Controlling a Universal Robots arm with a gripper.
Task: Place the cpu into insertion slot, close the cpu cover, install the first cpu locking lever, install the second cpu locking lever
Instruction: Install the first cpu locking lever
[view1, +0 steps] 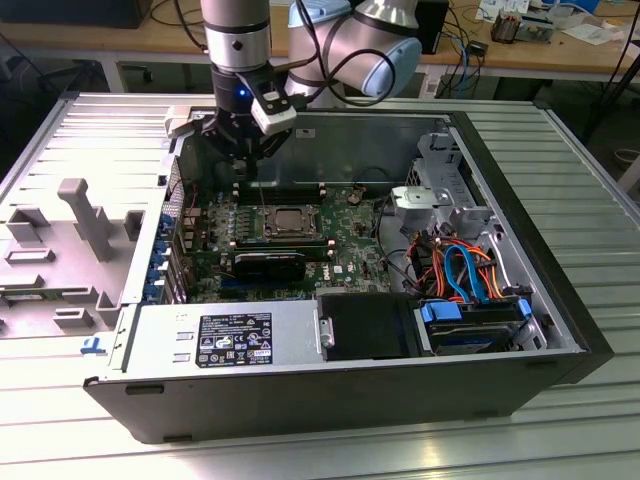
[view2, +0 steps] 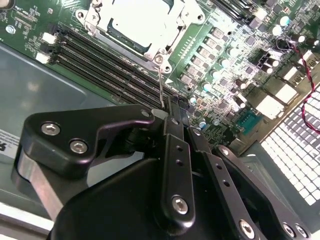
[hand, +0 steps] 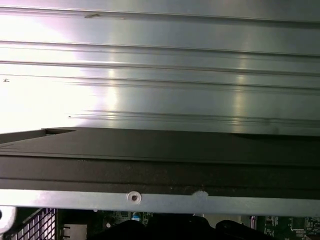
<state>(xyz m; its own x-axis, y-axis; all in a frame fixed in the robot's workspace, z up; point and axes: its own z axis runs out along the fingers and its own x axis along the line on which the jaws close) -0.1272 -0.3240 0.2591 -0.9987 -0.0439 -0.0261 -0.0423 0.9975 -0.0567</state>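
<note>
One lever (view2: 160, 86) sits next to the closed jaws of the gripper (view2: 172, 107), just beside the slot (view2: 142, 27), cpu (view2: 145, 22) seated.

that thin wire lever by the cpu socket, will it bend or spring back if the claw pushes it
The lever is a thin bare metal rod, so it will probably flex and spring rather than stay rigid. Smooth and narrow, it could slip off the claw under a sideways push. It stands beside the socket, so it likely swings about its foot instead of lifting free.
</note>
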